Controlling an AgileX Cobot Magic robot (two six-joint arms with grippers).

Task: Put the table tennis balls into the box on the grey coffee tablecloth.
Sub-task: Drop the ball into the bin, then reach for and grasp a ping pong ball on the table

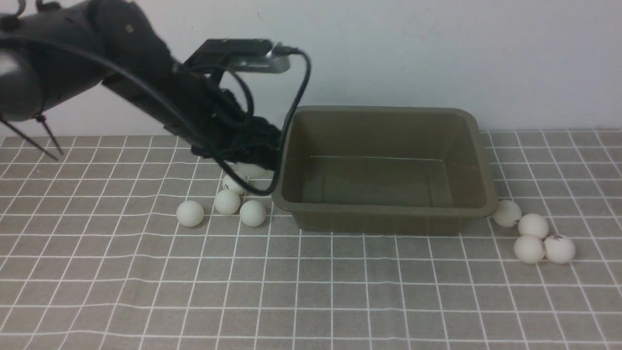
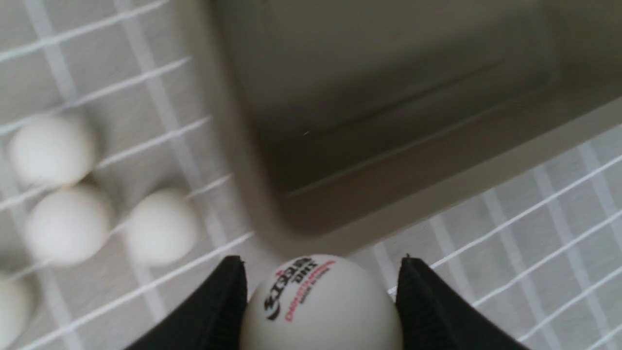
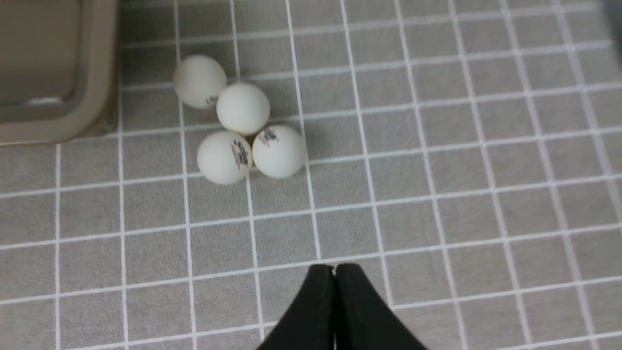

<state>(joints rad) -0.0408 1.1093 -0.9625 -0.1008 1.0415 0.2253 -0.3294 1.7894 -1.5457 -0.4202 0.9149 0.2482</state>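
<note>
An olive-brown rectangular plastic tub (image 1: 384, 210) with a rolled rim is sitting upright on the grey-brown grid-printed cloth (image 1: 311, 291) covering the surface. Four small matte white balls (image 1: 227, 201) are lying clustered just off its left end. Four further white balls (image 1: 533, 226) are resting together by its right front corner. A ninth, logo-printed ball (image 2: 320, 311) is sitting gripped in the left tool (image 2: 320, 260) beside the tub's left rim.
</note>
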